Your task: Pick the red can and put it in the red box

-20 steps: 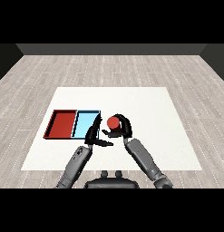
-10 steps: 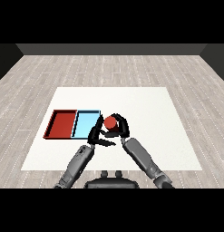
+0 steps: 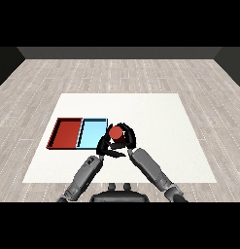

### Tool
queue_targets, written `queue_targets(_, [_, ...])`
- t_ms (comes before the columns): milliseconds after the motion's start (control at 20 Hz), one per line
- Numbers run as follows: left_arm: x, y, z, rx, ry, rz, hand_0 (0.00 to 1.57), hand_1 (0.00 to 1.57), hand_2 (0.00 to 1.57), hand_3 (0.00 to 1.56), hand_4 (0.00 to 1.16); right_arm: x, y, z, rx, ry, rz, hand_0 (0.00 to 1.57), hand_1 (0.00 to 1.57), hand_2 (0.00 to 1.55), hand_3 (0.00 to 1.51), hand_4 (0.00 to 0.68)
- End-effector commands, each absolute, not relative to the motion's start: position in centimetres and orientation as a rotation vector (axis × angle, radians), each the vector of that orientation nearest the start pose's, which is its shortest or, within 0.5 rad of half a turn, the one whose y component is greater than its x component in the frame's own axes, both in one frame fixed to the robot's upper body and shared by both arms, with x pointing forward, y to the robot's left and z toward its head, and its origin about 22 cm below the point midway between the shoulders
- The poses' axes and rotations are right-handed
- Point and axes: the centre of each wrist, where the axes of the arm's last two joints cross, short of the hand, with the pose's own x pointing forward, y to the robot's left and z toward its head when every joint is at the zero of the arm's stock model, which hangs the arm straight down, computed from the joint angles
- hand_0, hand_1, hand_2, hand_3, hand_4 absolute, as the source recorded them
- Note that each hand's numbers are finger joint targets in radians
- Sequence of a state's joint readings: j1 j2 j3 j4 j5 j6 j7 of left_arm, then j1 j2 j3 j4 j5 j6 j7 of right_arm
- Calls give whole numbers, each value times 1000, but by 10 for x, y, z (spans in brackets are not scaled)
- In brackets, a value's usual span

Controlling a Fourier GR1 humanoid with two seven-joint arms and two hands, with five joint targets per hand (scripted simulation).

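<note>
Red can (image 3: pixel 115 132), unlabelled, in right robot hand (image 3: pixel 126 139)

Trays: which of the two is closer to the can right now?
The light blue tray. It lies next to the red can held in the right hand; the red tray lies beyond it, farther left.

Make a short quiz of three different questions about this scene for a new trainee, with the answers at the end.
1. True or false: the can already lies in the red tray.
2. Which robot hand curls round the can? A) left B) right C) neither
3. Fill in: the tray nearer to the can is the ____ one.

Key
1. False. The can is held up by the right robot hand, just right of the blue tray.
2. B. The left robot hand is close under the can, but whether it touches the can cannot be told.
3. Blue.
</note>
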State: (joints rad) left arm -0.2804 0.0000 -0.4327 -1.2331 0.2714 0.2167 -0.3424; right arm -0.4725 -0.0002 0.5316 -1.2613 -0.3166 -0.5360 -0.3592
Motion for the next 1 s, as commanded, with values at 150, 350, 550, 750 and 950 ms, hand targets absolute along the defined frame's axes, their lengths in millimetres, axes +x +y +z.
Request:
queue_targets(150, [281, 98, -8, -360, -1752, -121, 0, 0, 0, 0, 0, 285, -38, 34, 227, -1911, 51, 1500, 1500, 1450, 1375, 618])
queue_targets(350, [282, 96, -26, -350, -1751, -115, 0, 0, 0, 0, 0, 293, -30, 45, 219, -1917, 82, 1482, 1482, 1455, 1372, 632])
queue_targets(550, [290, 92, 4, -311, -1774, -158, 0, 0, 0, 0, 291, 287, -39, 36, 229, -1923, 89, 1486, 1486, 1455, 1372, 642])
queue_targets(750, [288, 89, -14, -120, -1719, 17, 742, 742, 887, 707, 824, 291, -36, 49, 258, -1902, 101, 1473, 1473, 1450, 1365, 626])
queue_targets(950, [294, 83, -7, -66, -1677, 3, 1571, 1571, 1497, 1380, 912, 280, -18, 47, 261, -1887, 71, 1529, 1529, 1458, 1379, 626])
